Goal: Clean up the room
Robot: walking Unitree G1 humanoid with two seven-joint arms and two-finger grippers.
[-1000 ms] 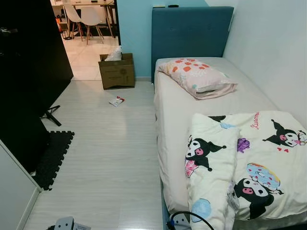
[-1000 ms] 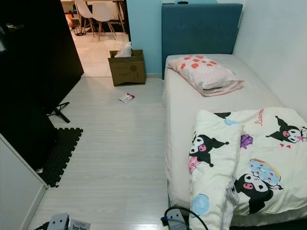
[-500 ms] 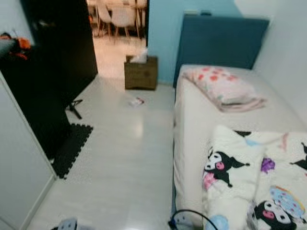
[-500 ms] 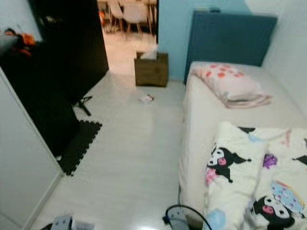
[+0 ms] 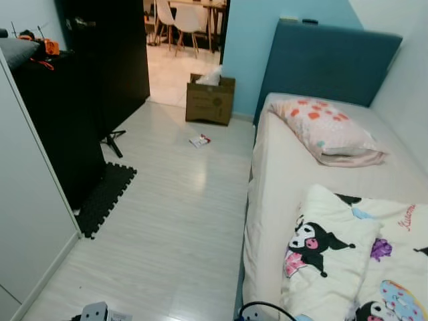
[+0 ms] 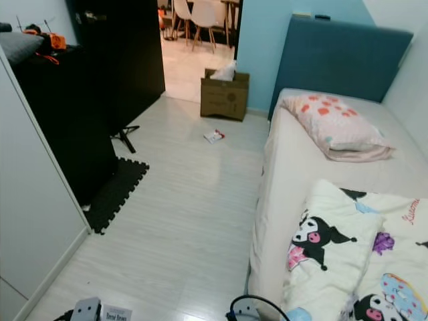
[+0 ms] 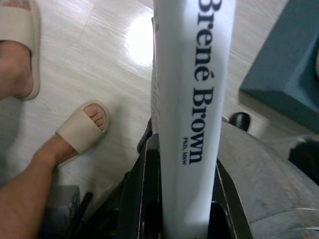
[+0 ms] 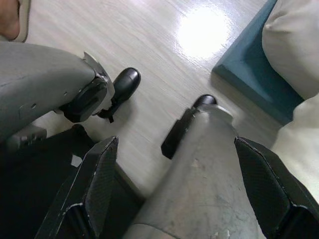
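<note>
- Left gripper (image 7: 187,219) clamps a white Brené Brown book (image 7: 192,99).
- Right gripper (image 8: 179,189) hangs spread wide above the floor (image 5: 180,214).
- At 12 o'clock: scrap of litter (image 5: 199,140), then cardboard box (image 5: 210,100).

Pale wood floor (image 5: 180,221), teal headboard (image 5: 328,63)
</note>
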